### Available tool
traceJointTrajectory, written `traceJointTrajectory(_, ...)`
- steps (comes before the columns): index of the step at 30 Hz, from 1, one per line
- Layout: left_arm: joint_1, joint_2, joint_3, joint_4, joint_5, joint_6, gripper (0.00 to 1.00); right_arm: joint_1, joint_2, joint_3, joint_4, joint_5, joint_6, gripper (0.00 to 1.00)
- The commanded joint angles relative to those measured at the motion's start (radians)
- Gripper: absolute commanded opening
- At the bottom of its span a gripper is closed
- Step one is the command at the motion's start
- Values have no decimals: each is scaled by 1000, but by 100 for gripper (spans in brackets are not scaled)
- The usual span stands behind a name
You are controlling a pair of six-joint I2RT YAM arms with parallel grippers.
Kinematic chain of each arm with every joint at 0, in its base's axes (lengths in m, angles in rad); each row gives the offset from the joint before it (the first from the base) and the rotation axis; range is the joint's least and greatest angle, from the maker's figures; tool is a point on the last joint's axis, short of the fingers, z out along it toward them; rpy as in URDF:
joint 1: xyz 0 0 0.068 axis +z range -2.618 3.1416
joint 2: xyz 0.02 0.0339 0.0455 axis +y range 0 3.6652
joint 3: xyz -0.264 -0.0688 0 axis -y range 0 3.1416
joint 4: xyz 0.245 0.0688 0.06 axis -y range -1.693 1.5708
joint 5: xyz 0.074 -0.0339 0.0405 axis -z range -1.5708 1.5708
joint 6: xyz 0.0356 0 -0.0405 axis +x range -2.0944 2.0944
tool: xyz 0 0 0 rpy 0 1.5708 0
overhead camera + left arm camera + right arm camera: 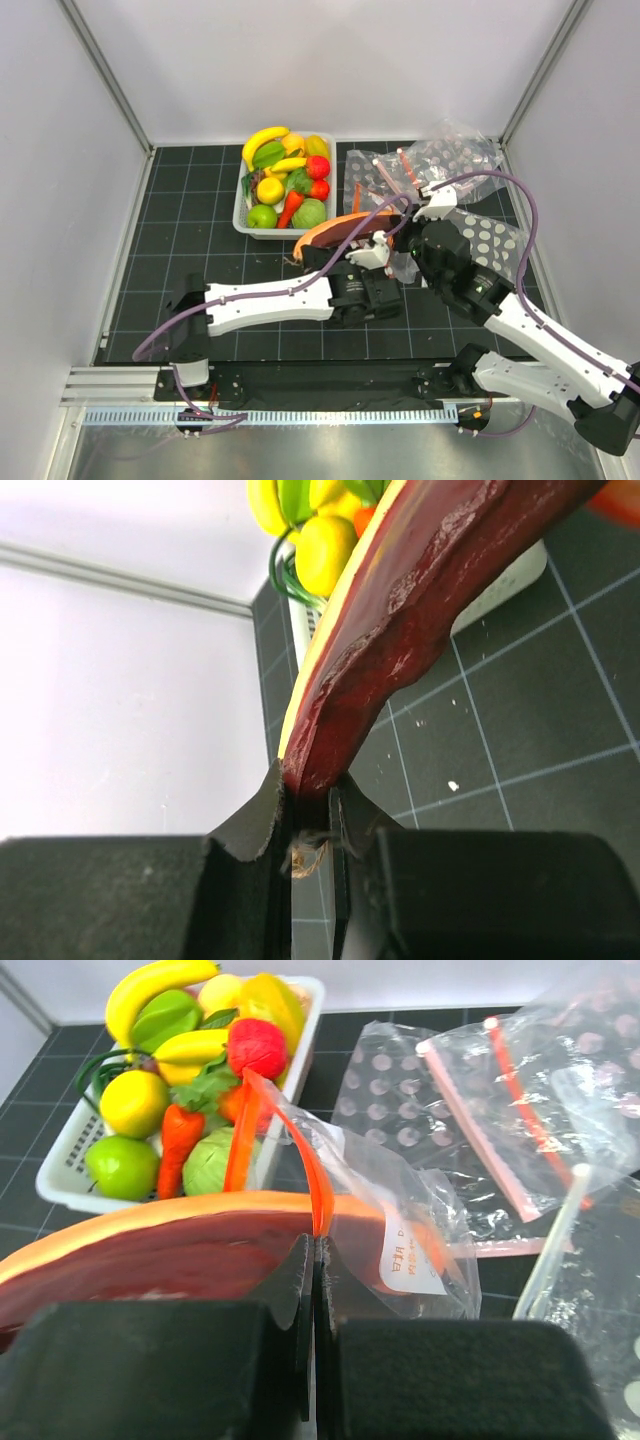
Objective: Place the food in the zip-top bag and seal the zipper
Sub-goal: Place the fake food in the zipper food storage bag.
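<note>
The red-brown slice (338,228) of toy food, edged in orange, is held over the black gridded surface (190,210) just in front of the white tub (262,232). Its long axis runs left to right with a slight arch. My left jaws are clamped on its left end, with a tuft of brown fibre (305,858) caught between them. From there the slice points right, toward the bag (395,1185), and its far end shows through the bag's clear plastic. My right jaws are pressed together on the orange-red zipper strip (305,1155), holding the bag's mouth up beside the slice, with the strip looping away toward the tub. My left arm (265,300) is raised, stretched rightward above the surface. My right arm (530,325) reaches in from the right, angled up and to the left. The rest of the fruit and vegetables (285,180) sit heaped in the tub, and more dotted bags (455,160) lie crumpled at the back right.
</note>
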Motion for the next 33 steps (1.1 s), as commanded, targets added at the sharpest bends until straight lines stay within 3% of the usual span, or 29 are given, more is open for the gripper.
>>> traceJointTrajectory(1,-1,51,99,-301,-105,46,0,-3,7,5,59,-98,-11,1)
traceJointTrajectory(13,51,88,152,-283,-227,188,3,-3,89,16,77,-248,40,1)
traceJointTrajectory(16,66,33,88,-102,-204,396,13,-3,94,14,82,-248,50,1)
traceJointTrajectory(17,69,4,45,2,-196,447,22,-3,94,10,84,-253,54,1)
traceJointTrajectory(19,71,-25,6,88,-175,588,25,-3,88,2,99,-255,61,1)
traceJointTrajectory(25,74,-122,-40,354,-50,786,38,-6,62,-24,128,-259,93,1)
traceJointTrajectory(27,75,-142,-66,432,-3,837,34,-10,56,-33,137,-271,115,1)
traceJointTrajectory(31,80,-134,-60,509,74,871,10,-29,59,-50,162,-343,161,1)
traceJointTrajectory(33,82,-116,-49,510,85,872,8,-39,62,-56,168,-368,179,1)
